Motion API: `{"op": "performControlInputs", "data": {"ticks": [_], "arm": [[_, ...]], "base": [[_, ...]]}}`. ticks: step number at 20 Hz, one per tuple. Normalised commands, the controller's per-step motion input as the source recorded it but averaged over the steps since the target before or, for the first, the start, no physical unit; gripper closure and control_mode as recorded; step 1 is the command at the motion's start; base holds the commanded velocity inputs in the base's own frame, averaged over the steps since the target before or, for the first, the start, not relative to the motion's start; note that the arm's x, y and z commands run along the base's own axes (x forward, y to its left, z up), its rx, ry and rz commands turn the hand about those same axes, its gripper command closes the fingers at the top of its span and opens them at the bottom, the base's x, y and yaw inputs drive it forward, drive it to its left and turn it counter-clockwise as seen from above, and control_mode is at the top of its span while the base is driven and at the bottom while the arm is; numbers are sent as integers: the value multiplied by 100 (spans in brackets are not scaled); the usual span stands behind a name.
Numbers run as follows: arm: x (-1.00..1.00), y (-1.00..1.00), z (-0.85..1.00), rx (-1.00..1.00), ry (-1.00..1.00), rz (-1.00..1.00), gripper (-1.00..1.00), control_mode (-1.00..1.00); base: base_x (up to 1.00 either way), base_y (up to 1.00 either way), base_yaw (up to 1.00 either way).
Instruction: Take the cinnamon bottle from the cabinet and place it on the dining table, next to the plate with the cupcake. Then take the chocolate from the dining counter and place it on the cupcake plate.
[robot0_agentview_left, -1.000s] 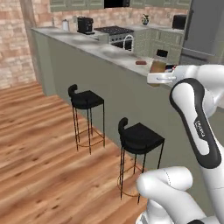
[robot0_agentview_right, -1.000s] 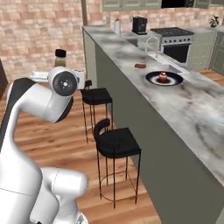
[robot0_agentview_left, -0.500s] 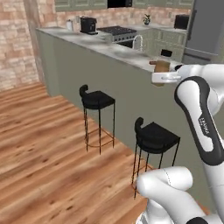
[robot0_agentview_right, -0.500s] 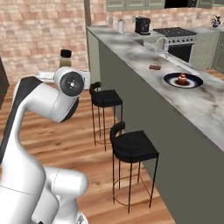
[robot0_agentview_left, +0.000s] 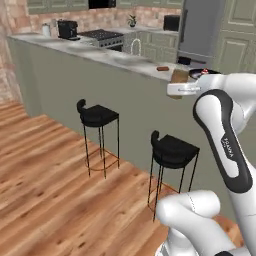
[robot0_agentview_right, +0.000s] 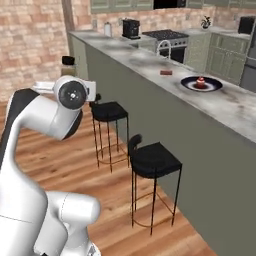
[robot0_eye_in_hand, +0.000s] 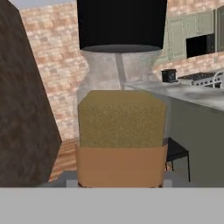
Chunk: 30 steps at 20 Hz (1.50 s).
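Note:
My gripper (robot0_agentview_left: 177, 86) is shut on the cinnamon bottle (robot0_agentview_left: 180, 76), carried upright in front of the dining table (robot0_agentview_left: 100, 54). The hand view has the bottle (robot0_eye_in_hand: 121, 131) close up, with brown powder, an orange-brown label band and a black cap (robot0_eye_in_hand: 121, 24). From the right base view its cap (robot0_agentview_right: 68, 60) pokes up behind the hand. On the marble top (robot0_agentview_right: 145, 64) lies the dark plate (robot0_agentview_right: 212, 87) with the cupcake (robot0_agentview_right: 200, 81). The chocolate (robot0_agentview_right: 165, 72) lies left of the plate; it is also in the left base view (robot0_agentview_left: 162, 68). Which back-wall unit is the cabinet I cannot tell.
Two black stools (robot0_agentview_left: 97, 115) (robot0_agentview_left: 172, 150) stand against the counter's sage-green base (robot0_agentview_right: 165, 125). A stove (robot0_agentview_right: 167, 35) and coffee machine (robot0_agentview_right: 131, 27) sit on the far counter. Brick wall (robot0_agentview_right: 30, 45) lies to the left, and wooden floor (robot0_agentview_left: 45, 190) is open.
The base has driven along the counter, so the whole scene shifted. The bottle stays gripped in the same hold.

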Motion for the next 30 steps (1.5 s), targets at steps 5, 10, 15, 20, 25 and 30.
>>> {"op": "performControlInputs", "data": {"ticks": [5,10,15,20,25,30], "arm": [[0,0,0,0,0,0,100,100],[0,0,0,0,0,0,100,100],[0,0,0,0,0,0,100,100],[0,0,0,0,0,0,100,100],[0,0,0,0,0,0,100,100],[0,0,0,0,0,0,100,100]], "base": [[37,32,-61],[48,36,-53],[58,33,-53],[59,32,-50],[52,26,-50],[65,12,-31]]}}
